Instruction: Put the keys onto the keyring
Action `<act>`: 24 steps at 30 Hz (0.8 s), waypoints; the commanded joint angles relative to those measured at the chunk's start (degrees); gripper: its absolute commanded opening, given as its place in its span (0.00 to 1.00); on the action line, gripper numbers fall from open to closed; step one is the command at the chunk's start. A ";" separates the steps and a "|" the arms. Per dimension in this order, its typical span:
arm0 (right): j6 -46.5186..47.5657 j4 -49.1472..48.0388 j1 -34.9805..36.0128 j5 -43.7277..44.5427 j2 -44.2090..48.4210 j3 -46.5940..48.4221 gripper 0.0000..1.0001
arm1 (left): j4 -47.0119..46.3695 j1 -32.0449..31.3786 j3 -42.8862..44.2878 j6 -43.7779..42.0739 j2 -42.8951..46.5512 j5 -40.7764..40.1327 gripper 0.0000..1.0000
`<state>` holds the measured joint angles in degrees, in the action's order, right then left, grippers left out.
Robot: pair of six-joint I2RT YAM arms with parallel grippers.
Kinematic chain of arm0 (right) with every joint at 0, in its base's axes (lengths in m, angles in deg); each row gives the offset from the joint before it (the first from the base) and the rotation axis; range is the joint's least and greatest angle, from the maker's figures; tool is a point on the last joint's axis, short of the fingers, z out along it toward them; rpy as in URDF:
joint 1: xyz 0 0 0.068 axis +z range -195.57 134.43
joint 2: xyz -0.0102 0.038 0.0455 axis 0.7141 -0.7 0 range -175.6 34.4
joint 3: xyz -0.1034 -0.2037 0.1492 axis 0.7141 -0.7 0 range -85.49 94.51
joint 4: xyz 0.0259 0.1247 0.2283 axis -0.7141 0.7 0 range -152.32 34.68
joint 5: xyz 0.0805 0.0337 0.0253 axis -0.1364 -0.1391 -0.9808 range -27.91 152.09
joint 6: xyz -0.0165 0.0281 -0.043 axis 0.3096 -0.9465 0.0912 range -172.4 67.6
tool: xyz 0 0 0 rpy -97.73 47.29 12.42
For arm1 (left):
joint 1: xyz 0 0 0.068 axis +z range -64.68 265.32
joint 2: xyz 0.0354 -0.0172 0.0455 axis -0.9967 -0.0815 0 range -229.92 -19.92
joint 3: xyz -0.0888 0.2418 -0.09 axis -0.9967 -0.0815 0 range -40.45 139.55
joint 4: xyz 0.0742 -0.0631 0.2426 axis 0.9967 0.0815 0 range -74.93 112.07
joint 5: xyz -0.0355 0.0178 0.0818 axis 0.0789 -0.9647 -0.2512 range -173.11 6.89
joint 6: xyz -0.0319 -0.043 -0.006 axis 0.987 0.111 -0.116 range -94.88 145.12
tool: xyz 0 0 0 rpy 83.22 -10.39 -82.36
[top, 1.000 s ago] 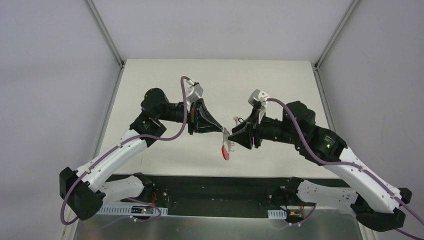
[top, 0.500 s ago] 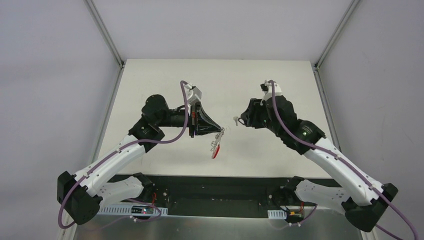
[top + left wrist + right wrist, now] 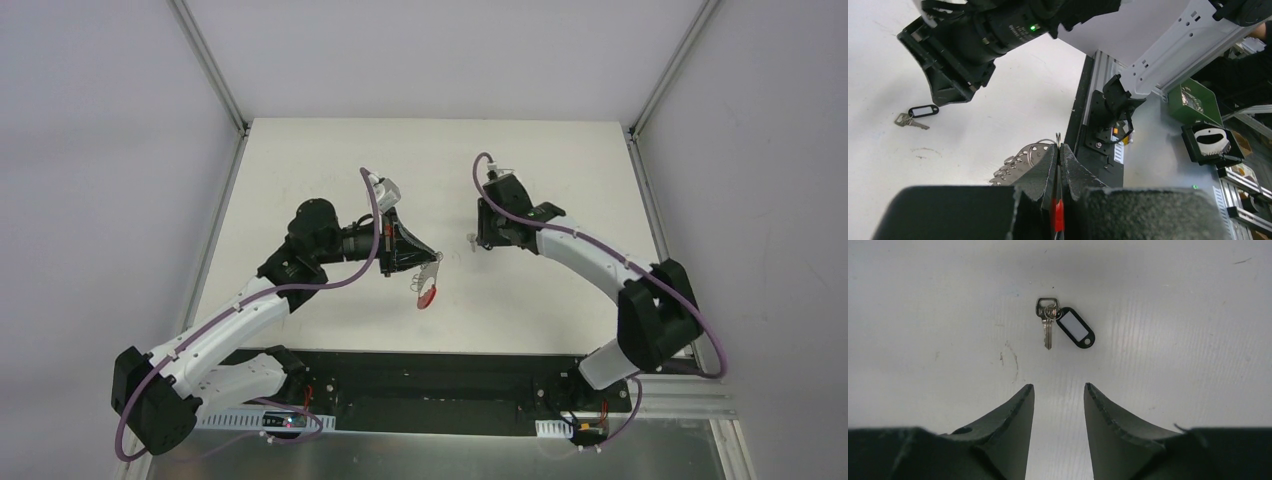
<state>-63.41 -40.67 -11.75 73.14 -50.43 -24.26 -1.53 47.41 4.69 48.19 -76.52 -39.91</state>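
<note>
1. Right gripper [image 3: 1058, 387]: jaws apart, nothing in them, aimed down at the table [image 3: 1173, 290].
2. Just ahead, slightly left of the gap, the keys [image 3: 1047, 325] lie flat. The blade points back toward the claw and the black tag [image 3: 1075, 328] angles off to the right.
3. Farther over, the left gripper [image 3: 1058, 148] is clamped on the keyring, so the right arm's clearly the closer one.

- left arm [image 3: 225, 325]: white link shells, black joints, black base block
- right arm [image 3: 590, 262]: same white and black build
- purple cable [image 3: 374, 212] along each arm up to the wrist
- wrist camera block [image 3: 385, 188]: light grey
- right gripper [image 3: 1058, 387]: black wedge fingers [image 3: 1008, 435], ridged inner edges
- green LED [image 3: 1034, 28] lit on black housing
</note>
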 commanded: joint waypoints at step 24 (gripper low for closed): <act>40.07 1.94 0.31 -10.43 -20.45 15.40 0.42 | -0.44 -0.41 -7.63 1.64 9.66 -13.34 0.00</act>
<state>-28.44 -42.27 -11.68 65.27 -68.05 -12.85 0.86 47.41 -2.78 48.76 -67.58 -52.29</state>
